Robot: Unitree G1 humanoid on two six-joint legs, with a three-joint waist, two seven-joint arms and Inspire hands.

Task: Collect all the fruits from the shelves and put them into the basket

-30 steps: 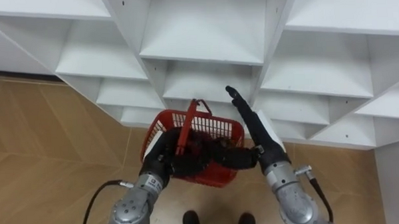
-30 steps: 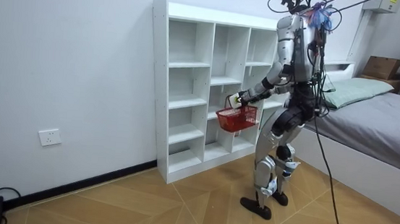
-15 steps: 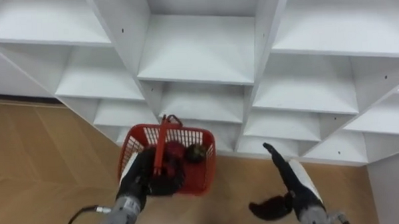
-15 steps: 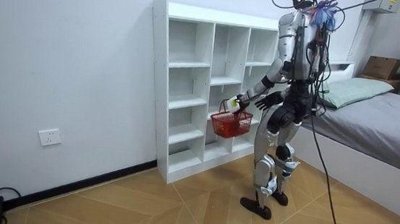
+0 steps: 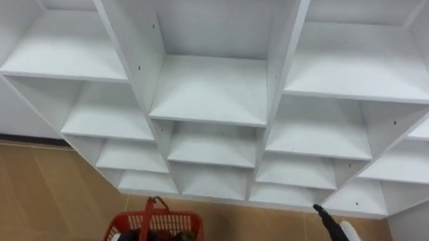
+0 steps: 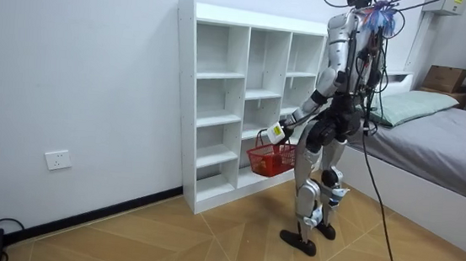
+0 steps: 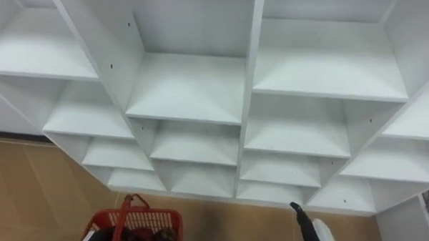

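Socket: a white socket sits low on the wall at the room view's left, well apart from the rest.
Floor: the wooden floor has a herringbone pattern and runs up to the closet's foot.
Closet: the white closet has open compartments in four columns and stands against the wall. The head camera looks down its front from close by.
Basket: the red mesh basket is at the lower left of the eye views, in front of the closet's bottom row and clear of the floor. Its handle stands upright.
Left hand: in the room view the left hand is at the top of the handle, closed round it, and the basket hangs beneath.
Fruit: dark, reddish rounded shapes lie in the basket; too little shows to name them.
Right hand: the right hand is at the lower edge of the eye views, right of the basket and apart from it. The finger that shows is straight, points toward the closet's bottom row and holds nothing.
Robot: it stands upright just beside the closet, facing it.
Bed: a grey bed lies behind the robot at the room view's right, with a brown box on the ledge at its head.
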